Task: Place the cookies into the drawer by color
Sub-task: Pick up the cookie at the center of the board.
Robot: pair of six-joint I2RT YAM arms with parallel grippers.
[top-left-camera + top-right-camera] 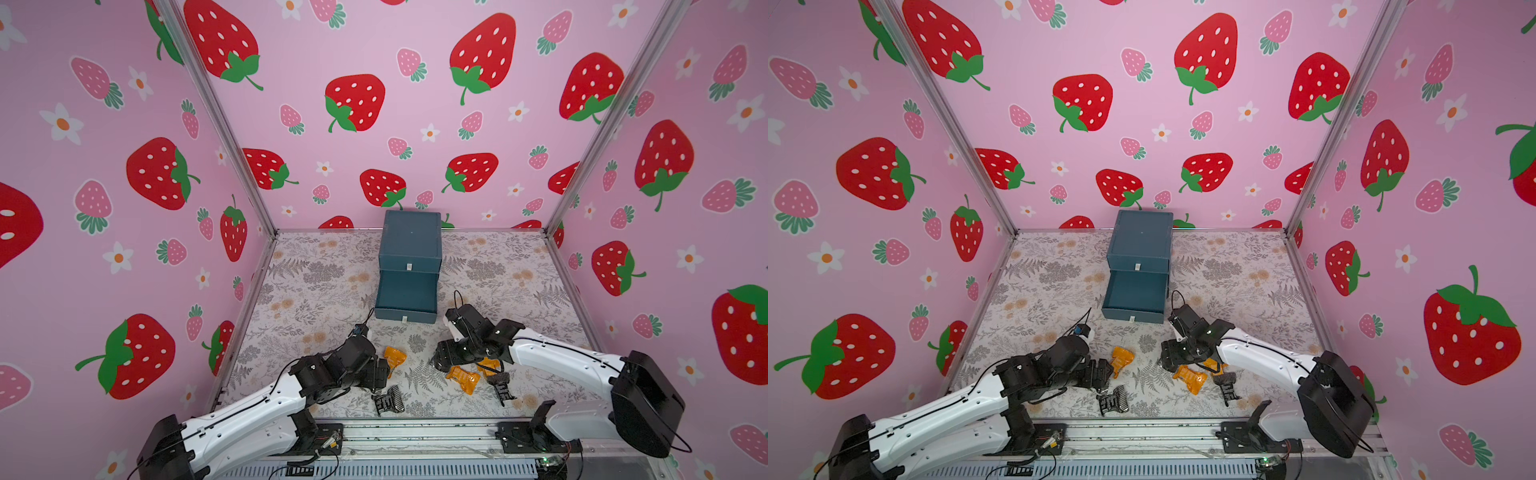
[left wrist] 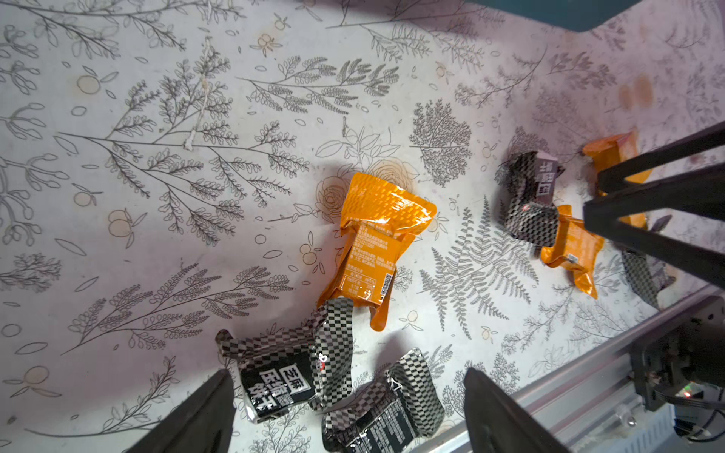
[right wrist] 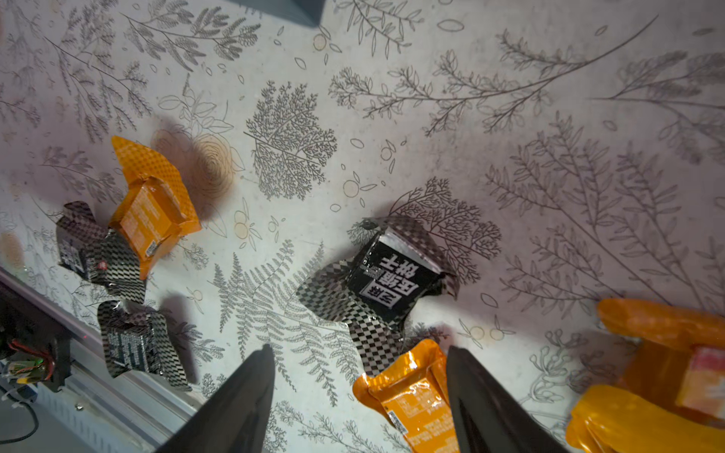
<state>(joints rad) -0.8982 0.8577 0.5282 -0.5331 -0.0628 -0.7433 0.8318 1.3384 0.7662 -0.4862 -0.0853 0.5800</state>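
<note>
Right wrist: my right tool (image 3: pixel 359 349) gapes astride an orange cookie (image 3: pixel 412 396), black cookie (image 3: pixel 392 282) touching it; closing may pinch both. Left tool (image 2: pixel 347 372) wide, empty.

My right gripper (image 3: pixel 359 349) hangs over the floral counter (image 3: pixel 510 157) with its fingers spread. An orange cookie (image 3: pixel 412 396) lies between them, close against one finger and clear of the other. A black checkered cookie (image 3: pixel 392 282) sits just beyond it, its crimped tail overlapping the orange wrapper. A second orange cookie (image 3: pixel 663 364) lies just to the right. Off to the left, a third orange cookie (image 3: pixel 153 211) touches a black cookie (image 3: pixel 90 251), and another black cookie (image 3: pixel 135 341) lies nearer, by the metal rail (image 3: pixel 94 392). A corner of the teal drawer (image 3: pixel 290 10) shows on the far side.
</note>
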